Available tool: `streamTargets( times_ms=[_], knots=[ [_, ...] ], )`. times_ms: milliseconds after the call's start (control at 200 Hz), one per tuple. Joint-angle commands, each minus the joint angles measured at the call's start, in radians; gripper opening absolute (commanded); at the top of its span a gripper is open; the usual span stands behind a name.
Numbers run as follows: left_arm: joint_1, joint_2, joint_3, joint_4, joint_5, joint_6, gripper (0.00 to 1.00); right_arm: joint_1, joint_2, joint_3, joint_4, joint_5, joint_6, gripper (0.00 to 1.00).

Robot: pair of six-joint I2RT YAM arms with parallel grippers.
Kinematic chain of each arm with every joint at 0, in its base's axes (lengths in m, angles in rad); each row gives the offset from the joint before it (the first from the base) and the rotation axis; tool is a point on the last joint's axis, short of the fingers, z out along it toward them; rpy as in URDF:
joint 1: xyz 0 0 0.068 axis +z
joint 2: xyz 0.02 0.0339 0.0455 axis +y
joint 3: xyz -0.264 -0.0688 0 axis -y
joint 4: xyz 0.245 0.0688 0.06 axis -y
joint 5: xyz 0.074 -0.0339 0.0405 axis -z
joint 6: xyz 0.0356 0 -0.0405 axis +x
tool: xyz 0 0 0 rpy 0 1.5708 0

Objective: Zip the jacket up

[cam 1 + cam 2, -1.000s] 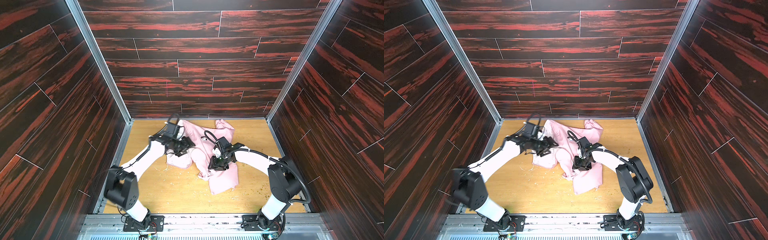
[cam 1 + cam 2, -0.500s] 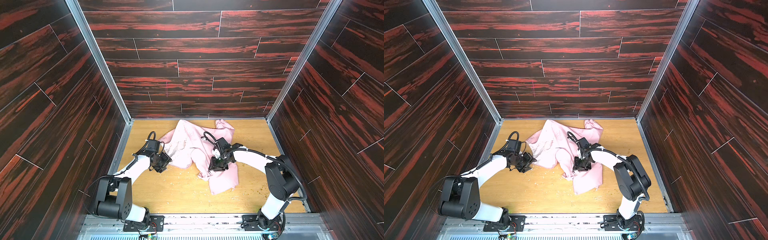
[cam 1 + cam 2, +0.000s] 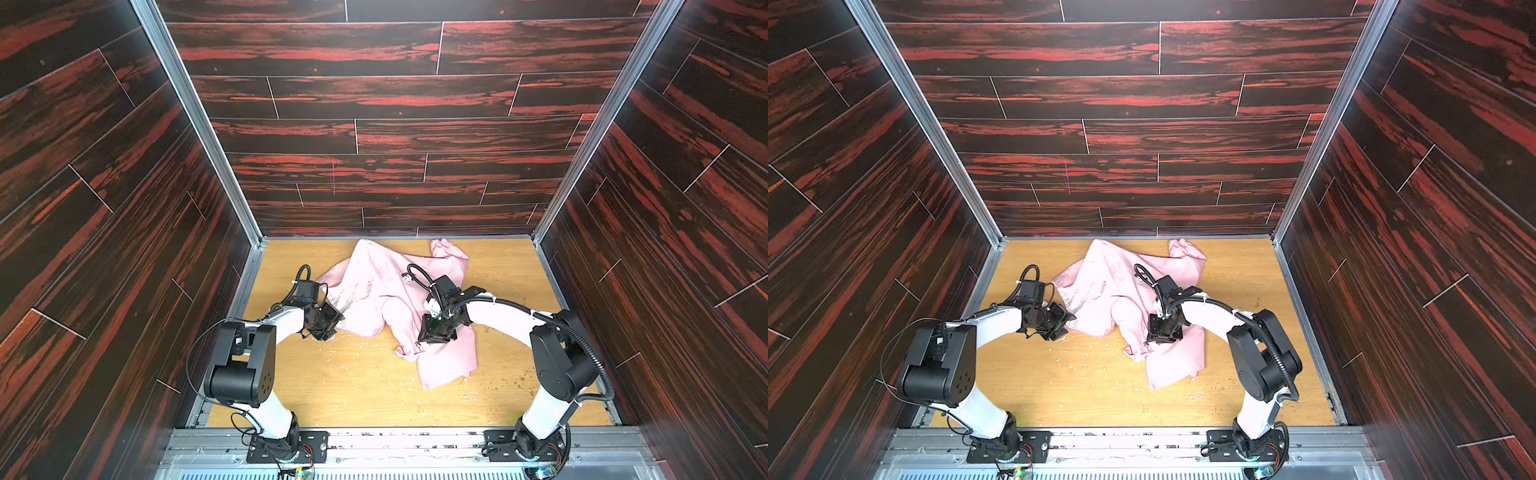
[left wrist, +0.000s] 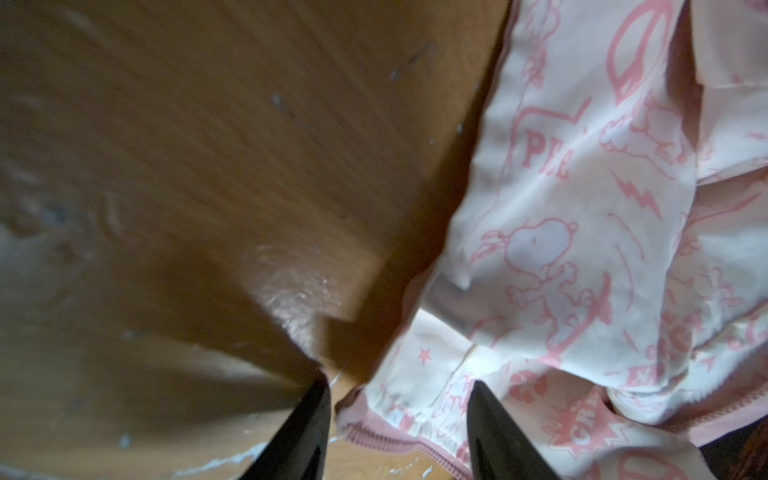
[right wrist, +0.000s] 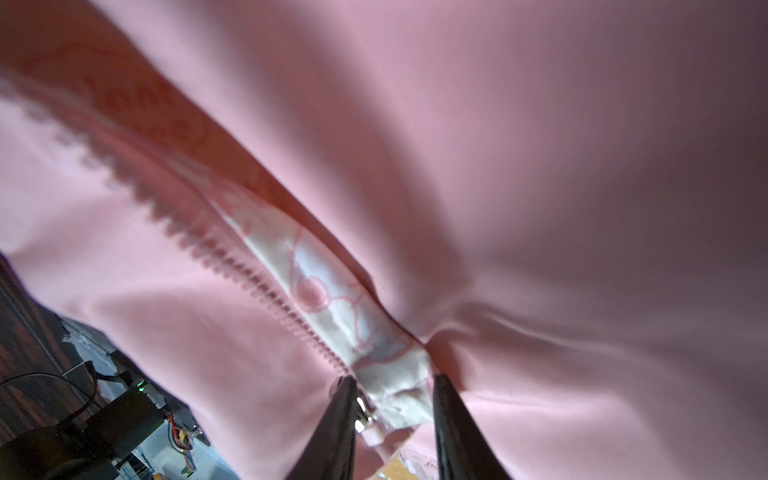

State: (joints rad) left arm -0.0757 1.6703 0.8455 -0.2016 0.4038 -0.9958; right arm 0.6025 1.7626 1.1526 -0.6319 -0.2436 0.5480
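Jacket [image 3: 374, 291], light pink, lying crumpled and unzipped on the wooden worktop [image 3: 353, 382] toward the back wall, its patterned lining [image 4: 561, 208] exposed on the left part. Left fingers [image 4: 307, 424] stand apart, astride the hem corner and its zipper edge, without pinching it. Right fingers [image 5: 338, 424] flank the zipper slider [image 5: 363, 409] and a strip of lining; whether they clamp it cannot be told.

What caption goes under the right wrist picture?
Right gripper, jaws open, straddles the pink jacket at its zipper pull and patterned lining.
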Motion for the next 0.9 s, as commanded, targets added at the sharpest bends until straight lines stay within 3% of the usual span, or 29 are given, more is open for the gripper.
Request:
streamTargets(
  times_ms=[0, 150, 245, 361, 496, 691, 897],
  knots=[
    [0.009, 0.055, -0.015, 0.035, -0.017, 0.015, 0.50, 0.005, -0.005, 0.018, -0.026, -0.011, -0.008, 0.29],
    [0.013, 0.075, 0.018, 0.064, 0.011, 0.023, 0.20, 0.005, -0.002, 0.028, -0.032, -0.012, -0.013, 0.25],
    [0.013, 0.058, 0.059, 0.027, 0.015, 0.038, 0.00, 0.006, -0.021, 0.034, -0.029, -0.013, -0.016, 0.37],
    [0.013, 0.004, 0.112, -0.059, 0.004, 0.067, 0.00, 0.007, -0.042, 0.045, -0.027, -0.014, -0.027, 0.53],
    [0.013, -0.044, 0.174, -0.134, -0.003, 0.088, 0.00, 0.022, -0.013, 0.077, -0.038, -0.010, -0.045, 0.57],
    [0.013, -0.074, 0.242, -0.181, 0.016, 0.085, 0.00, 0.060, 0.076, 0.145, -0.076, 0.028, -0.053, 0.56],
    [0.013, -0.093, 0.276, -0.205, 0.027, 0.088, 0.00, 0.059, 0.152, 0.180, -0.121, 0.105, -0.027, 0.45]
  ],
)
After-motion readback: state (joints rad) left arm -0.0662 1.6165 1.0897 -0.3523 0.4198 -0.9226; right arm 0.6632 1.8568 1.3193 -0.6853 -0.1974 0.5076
